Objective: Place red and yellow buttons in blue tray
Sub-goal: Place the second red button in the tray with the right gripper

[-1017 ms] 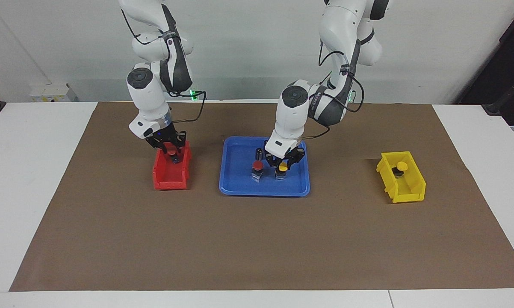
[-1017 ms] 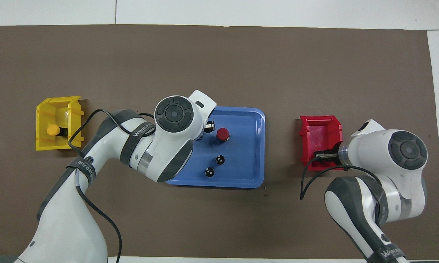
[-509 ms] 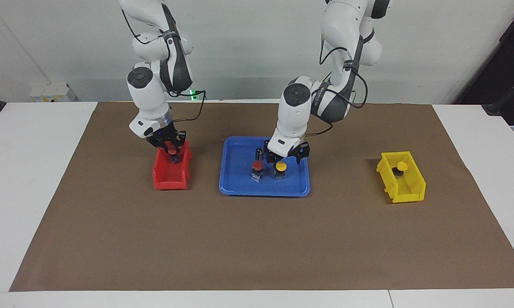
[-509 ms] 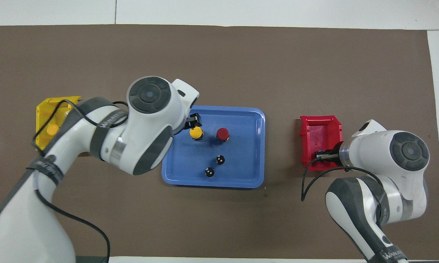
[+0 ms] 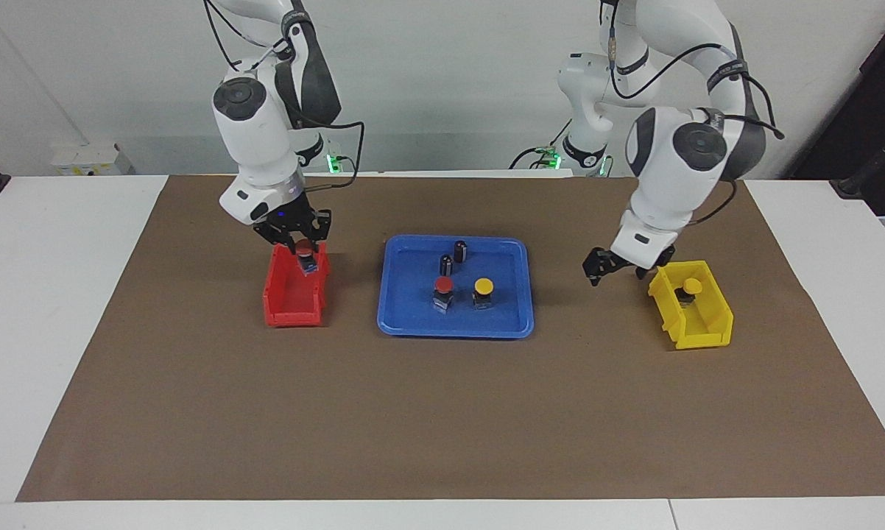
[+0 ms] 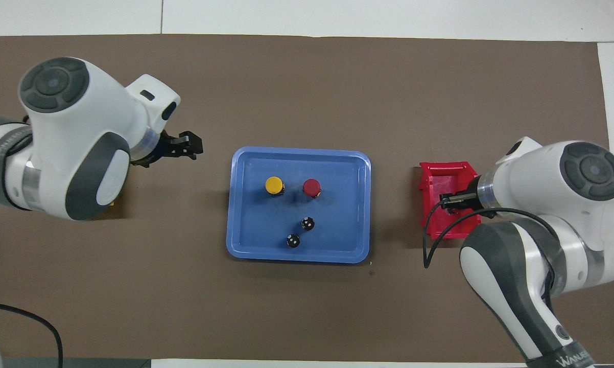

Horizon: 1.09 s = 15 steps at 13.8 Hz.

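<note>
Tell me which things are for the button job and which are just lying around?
For the job: blue tray, with one red button and one yellow button in it; second red button, in the right pincer over the red bin; second yellow button, in the yellow bin; left pincer, over the mat.
Just lying about: two dark cylinders in the tray.

A white table carries a brown mat, and on the mat lie a blue tray at the middle, a red bin toward the right arm's end and a yellow bin toward the left arm's end.
</note>
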Each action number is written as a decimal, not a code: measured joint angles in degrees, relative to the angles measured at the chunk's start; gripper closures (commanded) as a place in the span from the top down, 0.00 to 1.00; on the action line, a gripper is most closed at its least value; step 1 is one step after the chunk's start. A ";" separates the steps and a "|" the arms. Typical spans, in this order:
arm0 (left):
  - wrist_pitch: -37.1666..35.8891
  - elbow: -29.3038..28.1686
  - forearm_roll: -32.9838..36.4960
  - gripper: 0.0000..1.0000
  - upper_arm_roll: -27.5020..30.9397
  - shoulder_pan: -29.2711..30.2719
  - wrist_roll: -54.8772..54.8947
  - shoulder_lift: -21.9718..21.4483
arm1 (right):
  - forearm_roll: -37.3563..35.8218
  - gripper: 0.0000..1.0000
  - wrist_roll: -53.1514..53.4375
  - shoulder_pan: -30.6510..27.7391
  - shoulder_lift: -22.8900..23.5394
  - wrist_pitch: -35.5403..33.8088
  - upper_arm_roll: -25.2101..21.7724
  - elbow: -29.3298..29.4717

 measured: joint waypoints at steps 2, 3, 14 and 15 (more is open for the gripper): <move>0.77 -0.64 0.00 0.94 0.09 5.06 7.42 0.04 | 2.01 0.32 5.86 3.70 2.62 2.74 0.17 2.61; 1.12 -0.78 0.00 0.94 0.12 7.03 10.58 0.04 | 2.50 0.32 9.07 5.67 3.89 4.96 0.26 2.80; 15.08 -11.68 0.00 0.82 0.06 13.88 22.74 -1.04 | 2.54 0.37 18.46 14.16 12.86 18.37 0.27 -2.20; 15.29 -12.20 0.00 0.82 0.06 14.02 22.79 -1.15 | 2.54 0.38 18.46 14.13 12.86 19.38 0.17 -2.94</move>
